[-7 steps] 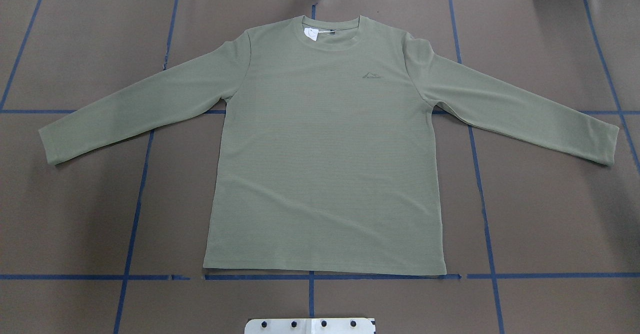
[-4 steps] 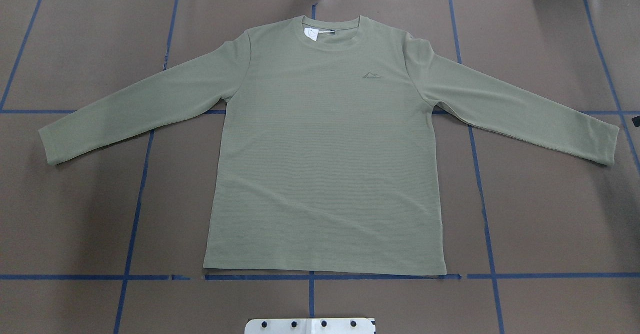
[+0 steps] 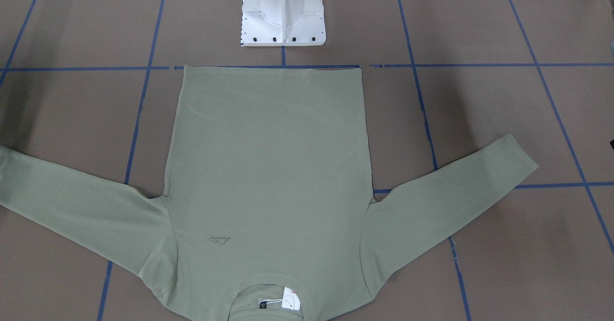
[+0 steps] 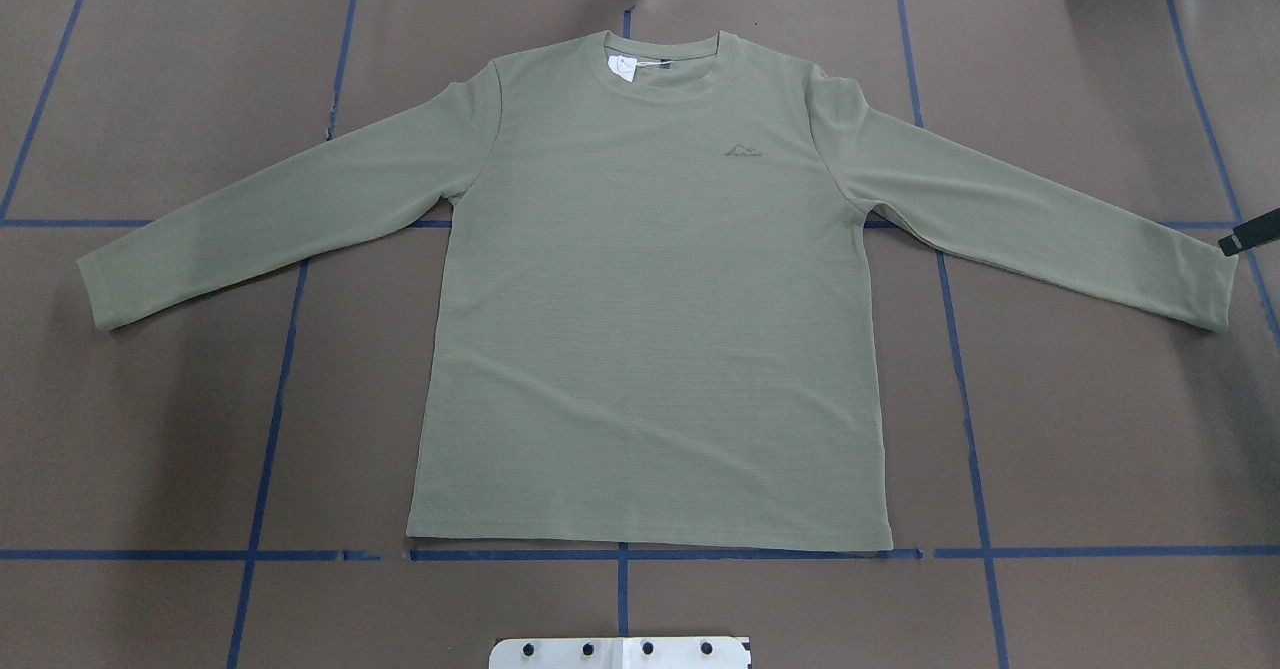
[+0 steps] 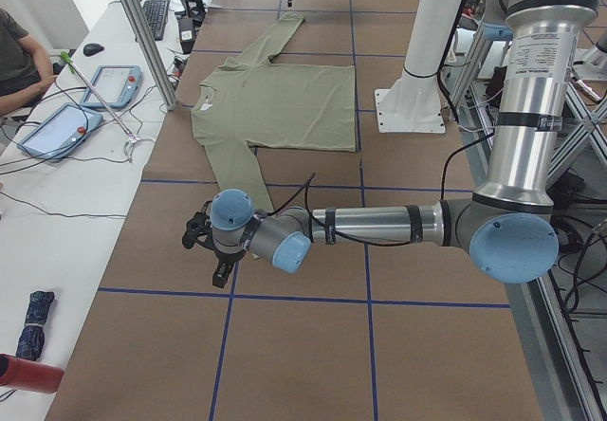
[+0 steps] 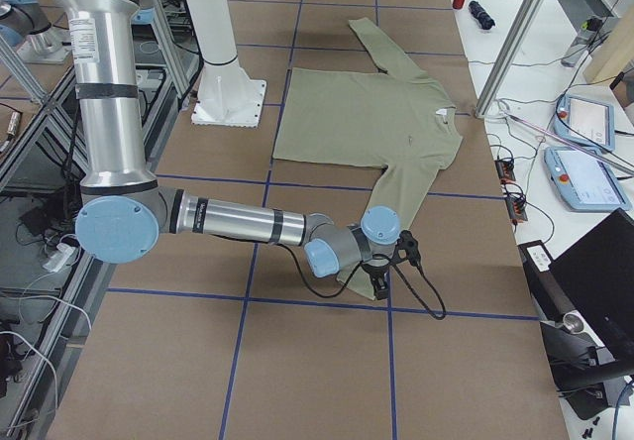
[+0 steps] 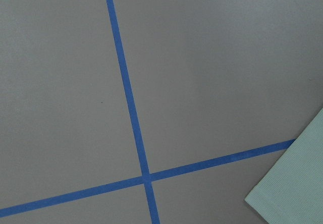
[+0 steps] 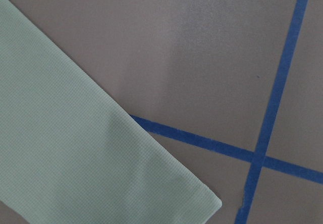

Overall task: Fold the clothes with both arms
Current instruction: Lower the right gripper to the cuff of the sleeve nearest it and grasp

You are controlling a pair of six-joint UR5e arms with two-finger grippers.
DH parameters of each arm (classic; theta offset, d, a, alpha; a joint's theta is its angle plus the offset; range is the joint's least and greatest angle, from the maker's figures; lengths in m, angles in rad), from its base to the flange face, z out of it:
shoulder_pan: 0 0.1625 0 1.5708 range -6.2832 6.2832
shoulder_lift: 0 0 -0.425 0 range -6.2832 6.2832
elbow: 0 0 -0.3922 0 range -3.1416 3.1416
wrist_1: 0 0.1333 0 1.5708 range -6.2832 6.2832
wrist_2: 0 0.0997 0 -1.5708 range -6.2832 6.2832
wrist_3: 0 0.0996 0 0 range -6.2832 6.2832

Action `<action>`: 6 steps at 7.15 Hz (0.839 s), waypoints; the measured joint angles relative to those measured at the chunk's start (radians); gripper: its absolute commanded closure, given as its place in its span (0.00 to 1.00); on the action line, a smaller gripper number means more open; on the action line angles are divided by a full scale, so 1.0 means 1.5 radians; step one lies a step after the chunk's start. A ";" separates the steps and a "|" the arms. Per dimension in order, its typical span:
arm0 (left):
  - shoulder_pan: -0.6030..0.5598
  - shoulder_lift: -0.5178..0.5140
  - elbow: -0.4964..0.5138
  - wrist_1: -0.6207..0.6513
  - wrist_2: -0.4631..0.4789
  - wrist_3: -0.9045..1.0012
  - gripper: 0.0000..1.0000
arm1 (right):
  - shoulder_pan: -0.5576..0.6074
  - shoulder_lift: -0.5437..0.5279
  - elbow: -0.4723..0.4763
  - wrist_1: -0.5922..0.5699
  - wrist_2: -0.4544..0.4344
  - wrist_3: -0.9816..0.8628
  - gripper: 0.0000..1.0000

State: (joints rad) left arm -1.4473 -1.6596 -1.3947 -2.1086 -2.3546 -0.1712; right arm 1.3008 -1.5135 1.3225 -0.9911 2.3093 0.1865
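Observation:
The sage-green long-sleeved shirt (image 4: 650, 299) lies flat and face up on the brown table, collar away from the robot and both sleeves spread out; it also shows in the front view (image 3: 268, 167). A black tip of my right gripper (image 4: 1240, 239) shows at the right sleeve's cuff (image 4: 1215, 294); in the right side view the right gripper (image 6: 381, 283) hangs over that cuff. My left gripper (image 5: 218, 271) hovers well above the table just beyond the left cuff (image 5: 261, 198). The wrist views show the cuff corners (image 7: 292, 183) (image 8: 75, 148) and no fingers. I cannot tell whether either gripper is open.
The white base pedestal (image 3: 283, 14) stands at the shirt's hem side. Blue tape lines (image 4: 620, 554) grid the table. An operators' desk with tablets (image 5: 104, 84), a metal post (image 5: 142, 32) and a seated person (image 5: 19, 61) lie along the collar side.
A black part of my right gripper has come in from the overhead view's right edge and moved left to the right cuff. The shirt has not moved.

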 measured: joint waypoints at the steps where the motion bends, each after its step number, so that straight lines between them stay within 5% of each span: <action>1: 0.000 0.000 -0.001 0.000 0.000 -0.001 0.00 | -0.011 -0.003 -0.009 0.034 -0.007 0.034 0.00; 6: 0.000 -0.001 -0.005 -0.001 0.000 -0.001 0.00 | -0.047 -0.008 -0.058 0.078 -0.018 0.076 0.00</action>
State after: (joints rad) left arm -1.4479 -1.6612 -1.4025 -2.1096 -2.3547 -0.1733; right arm 1.2301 -1.5249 1.2358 -0.8737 2.2817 0.3003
